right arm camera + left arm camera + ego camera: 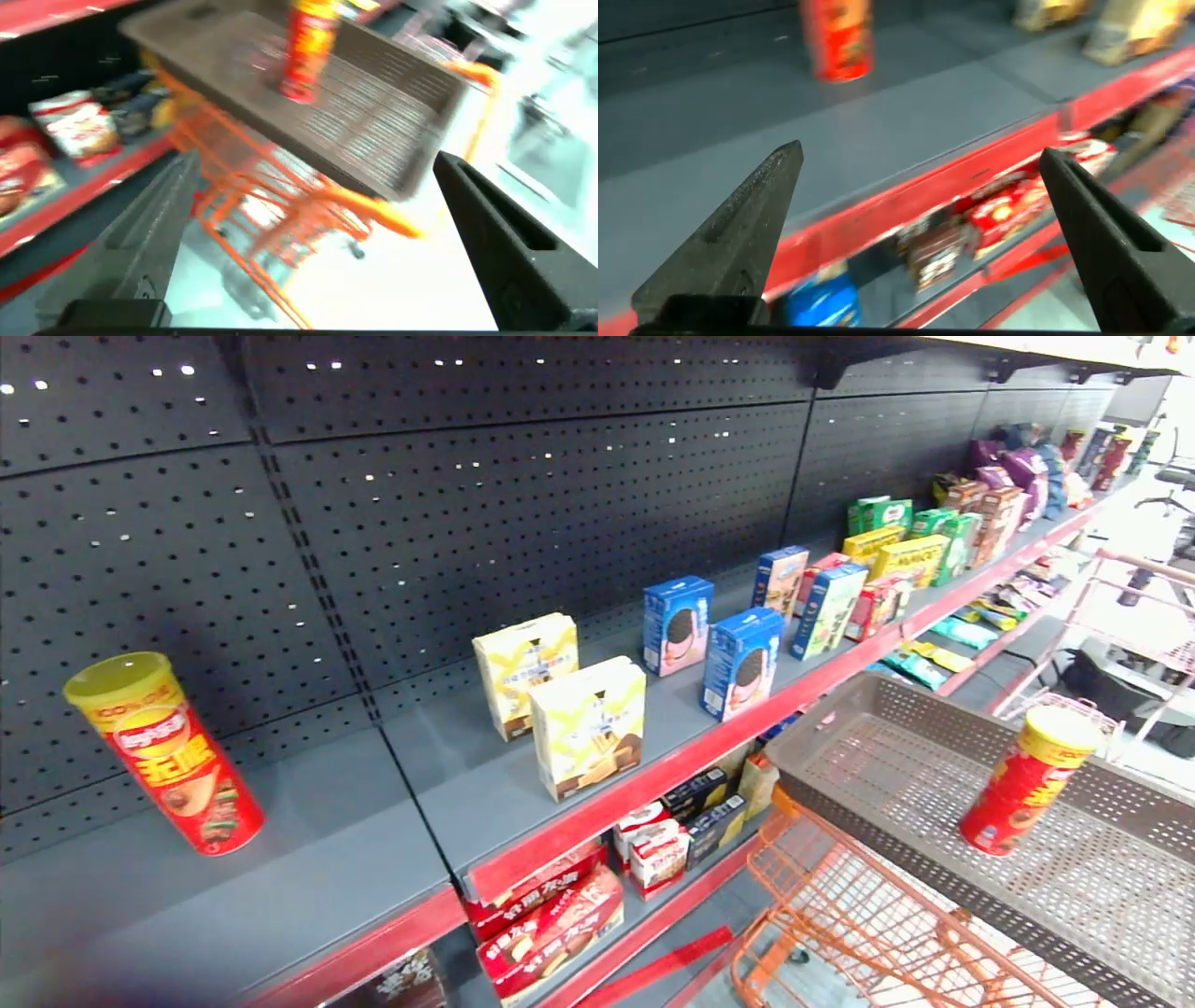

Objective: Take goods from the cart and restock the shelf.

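Observation:
A red chip can with a yellow lid (166, 753) stands upright on the grey shelf (308, 868) at the left, also seen as the can's lower part (839, 39). A second red chip can (1027, 780) stands upright on the brown perforated tray (1102, 868) atop the orange cart (840, 915); it is the blurred can (306, 49) in the right wrist view. My left gripper (920, 177) is open and empty, in front of the shelf's red edge. My right gripper (313, 196) is open and empty, off from the cart.
Yellow boxes (560, 700), blue cookie boxes (719, 639) and several more boxes stand along the shelf to the right. Red packets (551, 919) and boxes lie on the lower shelf. The pegboard back wall (467, 504) rises behind. Bare shelf lies between the can and the yellow boxes.

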You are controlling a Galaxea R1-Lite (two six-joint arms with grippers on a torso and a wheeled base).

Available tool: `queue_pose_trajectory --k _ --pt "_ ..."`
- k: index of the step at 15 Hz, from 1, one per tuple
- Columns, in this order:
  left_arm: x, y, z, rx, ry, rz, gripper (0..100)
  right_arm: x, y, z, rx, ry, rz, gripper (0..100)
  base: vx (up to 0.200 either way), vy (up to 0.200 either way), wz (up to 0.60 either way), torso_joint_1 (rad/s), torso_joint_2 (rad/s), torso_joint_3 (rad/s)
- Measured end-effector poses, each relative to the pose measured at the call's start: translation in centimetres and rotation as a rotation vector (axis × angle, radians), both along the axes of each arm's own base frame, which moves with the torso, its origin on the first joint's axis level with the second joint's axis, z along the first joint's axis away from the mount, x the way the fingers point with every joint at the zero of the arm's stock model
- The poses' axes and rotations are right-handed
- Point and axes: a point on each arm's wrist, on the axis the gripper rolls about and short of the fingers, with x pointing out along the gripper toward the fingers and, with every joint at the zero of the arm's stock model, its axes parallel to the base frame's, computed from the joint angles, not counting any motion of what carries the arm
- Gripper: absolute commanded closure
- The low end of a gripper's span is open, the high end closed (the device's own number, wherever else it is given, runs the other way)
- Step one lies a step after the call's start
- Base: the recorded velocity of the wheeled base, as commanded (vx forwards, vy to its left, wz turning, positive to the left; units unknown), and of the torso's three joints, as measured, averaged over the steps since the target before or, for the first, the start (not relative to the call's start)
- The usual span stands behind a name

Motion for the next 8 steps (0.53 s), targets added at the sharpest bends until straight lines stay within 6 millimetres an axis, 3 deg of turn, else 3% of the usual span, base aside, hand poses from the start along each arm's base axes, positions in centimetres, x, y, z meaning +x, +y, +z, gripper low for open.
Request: queue_pose_trajectory --k 8 --pt "0.00 0.00 0.00 -0.001 0.000 0.002 0 -0.03 0.01 0.03 -0.001 -0.002 0.001 0 0.000 0.000 0.00 0.000 0.00 0.000"
